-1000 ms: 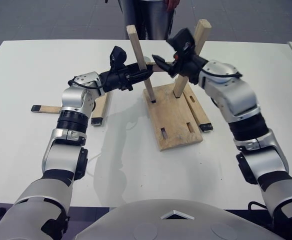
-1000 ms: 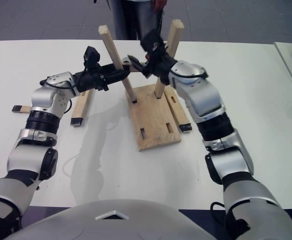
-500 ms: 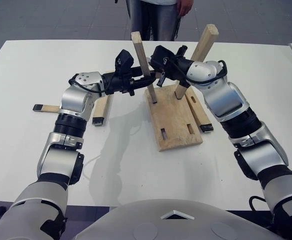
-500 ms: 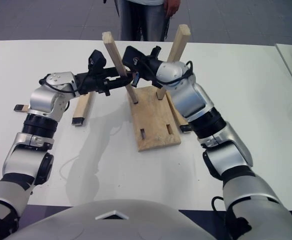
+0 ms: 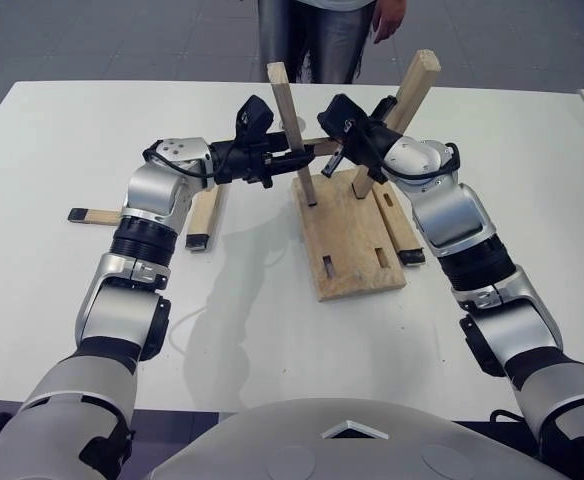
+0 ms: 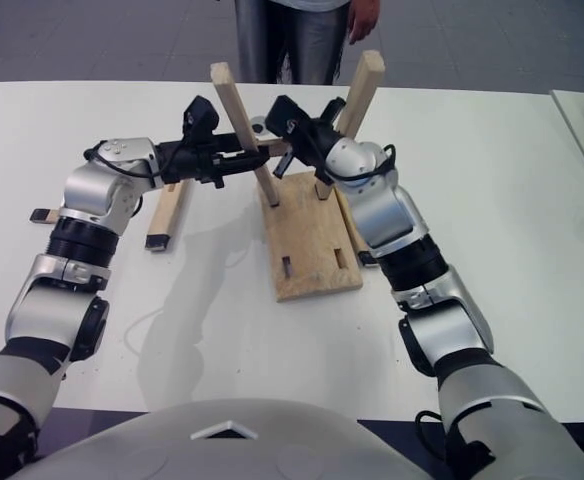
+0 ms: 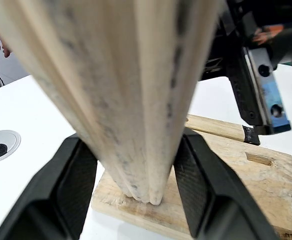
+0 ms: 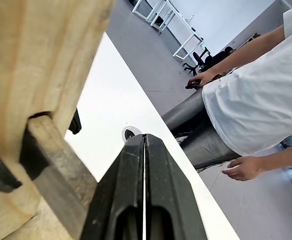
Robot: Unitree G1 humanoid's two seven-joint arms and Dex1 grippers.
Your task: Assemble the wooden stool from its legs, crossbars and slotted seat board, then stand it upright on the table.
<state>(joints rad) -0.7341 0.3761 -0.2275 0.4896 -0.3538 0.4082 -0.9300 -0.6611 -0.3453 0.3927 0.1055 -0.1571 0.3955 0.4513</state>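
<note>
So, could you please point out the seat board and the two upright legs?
seat board (image 5: 350,240), left eye view, bare middle of its top face.
left upright leg (image 5: 283,92), left eye view, upper shaft.
right upright leg (image 5: 415,80), left eye view, near its top end.

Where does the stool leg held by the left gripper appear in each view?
Left eye: leg upright, top centre, in the board.
Right eye: same, left of centre.
Left wrist: close up, foot on board.
Right wrist: slotted wood, perhaps this leg.
Landmark: the board.
</note>
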